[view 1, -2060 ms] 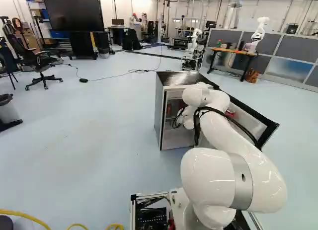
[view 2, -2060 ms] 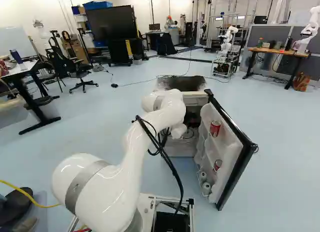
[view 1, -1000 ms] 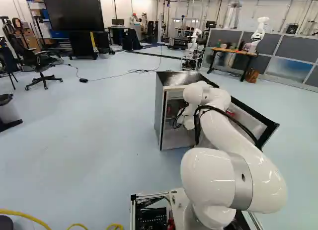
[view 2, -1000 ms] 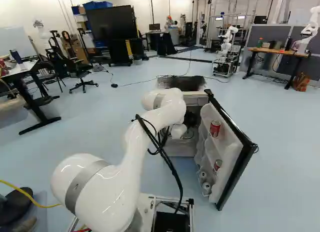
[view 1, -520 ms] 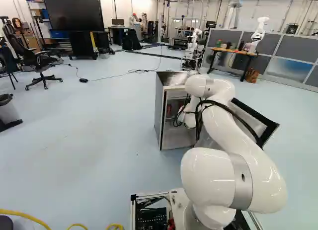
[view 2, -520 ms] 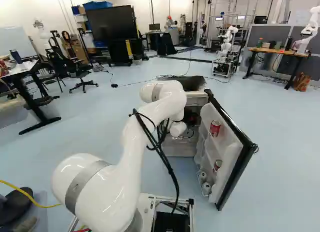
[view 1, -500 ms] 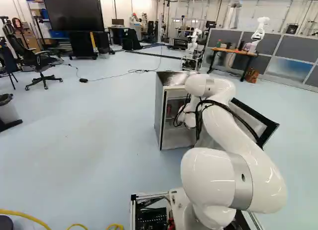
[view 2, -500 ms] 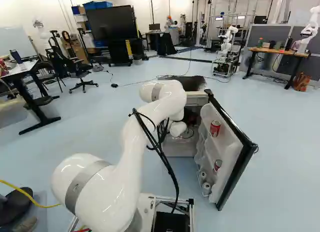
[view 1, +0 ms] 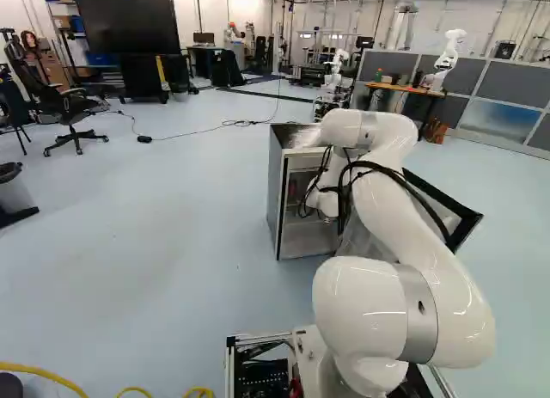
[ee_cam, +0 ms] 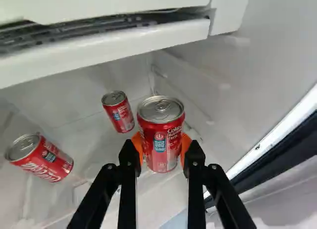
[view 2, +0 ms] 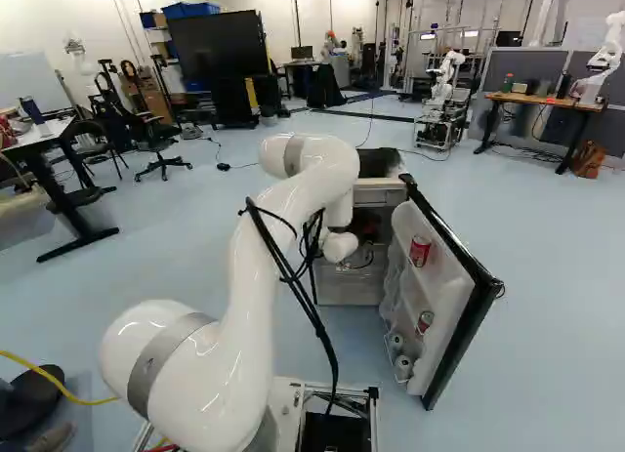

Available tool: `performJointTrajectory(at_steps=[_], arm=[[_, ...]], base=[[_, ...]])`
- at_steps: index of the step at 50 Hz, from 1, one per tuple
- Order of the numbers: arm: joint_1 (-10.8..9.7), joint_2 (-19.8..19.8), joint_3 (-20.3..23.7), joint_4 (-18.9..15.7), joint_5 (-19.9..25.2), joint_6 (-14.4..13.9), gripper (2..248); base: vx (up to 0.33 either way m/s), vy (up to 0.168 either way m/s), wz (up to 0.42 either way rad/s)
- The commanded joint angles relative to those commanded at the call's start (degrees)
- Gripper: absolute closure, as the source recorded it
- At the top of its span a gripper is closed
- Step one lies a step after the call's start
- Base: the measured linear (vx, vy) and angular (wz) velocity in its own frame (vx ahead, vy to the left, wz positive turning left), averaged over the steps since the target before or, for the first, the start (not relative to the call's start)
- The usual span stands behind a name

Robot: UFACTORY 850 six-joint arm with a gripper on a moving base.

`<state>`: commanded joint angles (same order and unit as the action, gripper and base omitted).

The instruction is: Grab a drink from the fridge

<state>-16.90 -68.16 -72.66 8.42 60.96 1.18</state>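
Well, the arm (view 2: 256, 267) reaches toward twelve o'clock, its elbow high, the wrist dropped at the open fridge (view 1: 276, 200). Inside, the tool (ee_cam: 162, 149) is closed to a can's width, orange pads (ee_cam: 186, 146) gripping a red can (ee_cam: 159, 127) by its flanks. Probably full, it should feel weighty, slick and dentable; mid-body suits. Farther off, another can (ee_cam: 44, 162) sits at ten o'clock from the tool, a third (ee_cam: 120, 115) at eleven.

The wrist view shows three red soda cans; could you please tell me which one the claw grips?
The nearest can, between the orange pads of the claw; the can beyond and the can off aside touch neither pad.
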Motion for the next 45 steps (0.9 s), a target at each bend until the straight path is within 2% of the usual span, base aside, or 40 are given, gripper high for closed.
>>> performJointTrajectory(at_steps=[45], arm=[[4.3,16.3,19.9,0.0,0.0,0.0,155]], base=[[0.0,0.0,0.0]])
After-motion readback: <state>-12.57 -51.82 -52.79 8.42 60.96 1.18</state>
